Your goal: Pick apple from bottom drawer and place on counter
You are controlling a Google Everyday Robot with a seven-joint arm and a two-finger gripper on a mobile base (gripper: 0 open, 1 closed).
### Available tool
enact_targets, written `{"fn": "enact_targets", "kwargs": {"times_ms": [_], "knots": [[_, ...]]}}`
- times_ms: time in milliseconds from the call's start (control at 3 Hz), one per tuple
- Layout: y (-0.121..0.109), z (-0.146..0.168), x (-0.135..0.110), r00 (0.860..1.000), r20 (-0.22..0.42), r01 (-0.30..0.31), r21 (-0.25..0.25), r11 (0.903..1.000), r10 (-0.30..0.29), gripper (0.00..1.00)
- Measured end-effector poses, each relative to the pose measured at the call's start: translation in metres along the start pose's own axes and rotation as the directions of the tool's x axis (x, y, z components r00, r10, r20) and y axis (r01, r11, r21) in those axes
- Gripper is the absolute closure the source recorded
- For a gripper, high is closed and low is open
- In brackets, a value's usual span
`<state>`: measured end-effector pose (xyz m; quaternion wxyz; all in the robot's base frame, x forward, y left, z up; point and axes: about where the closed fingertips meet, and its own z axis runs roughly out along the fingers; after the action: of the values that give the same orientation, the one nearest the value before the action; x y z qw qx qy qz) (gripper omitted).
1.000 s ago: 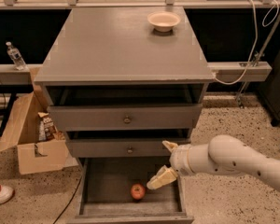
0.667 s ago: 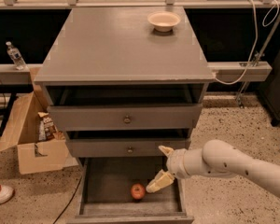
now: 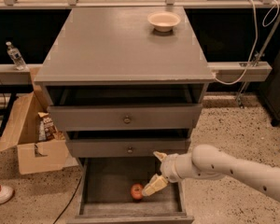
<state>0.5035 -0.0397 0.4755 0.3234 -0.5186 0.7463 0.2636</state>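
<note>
The apple (image 3: 137,191), small and red with yellowish patches, lies on the bare gray floor of the open bottom drawer (image 3: 107,183), near its front middle. My gripper (image 3: 155,172) reaches in from the right on a white arm, open, with one finger (image 3: 154,185) just right of the apple and the other finger (image 3: 159,156) higher up by the middle drawer's front. It is not holding anything. The counter (image 3: 112,45) is the wide gray top of the cabinet.
A cream bowl (image 3: 164,21) stands at the counter's back right. The two upper drawers with brass knobs are pulled slightly open. An open cardboard box (image 3: 30,134) sits on the floor at left, and a water bottle (image 3: 15,55) stands on a ledge behind.
My gripper and arm have moved a little to the left and down, closer to the apple. The apple has not moved.
</note>
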Motion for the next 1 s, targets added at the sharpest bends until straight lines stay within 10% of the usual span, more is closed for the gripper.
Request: {"fn": "enact_targets", "kwargs": {"times_ms": [1000], "knots": [[-0.031, 0.135, 0.139, 0.992, -0.017, -0.127, 0.057, 0.9903, 0.128, 0.0]]}}
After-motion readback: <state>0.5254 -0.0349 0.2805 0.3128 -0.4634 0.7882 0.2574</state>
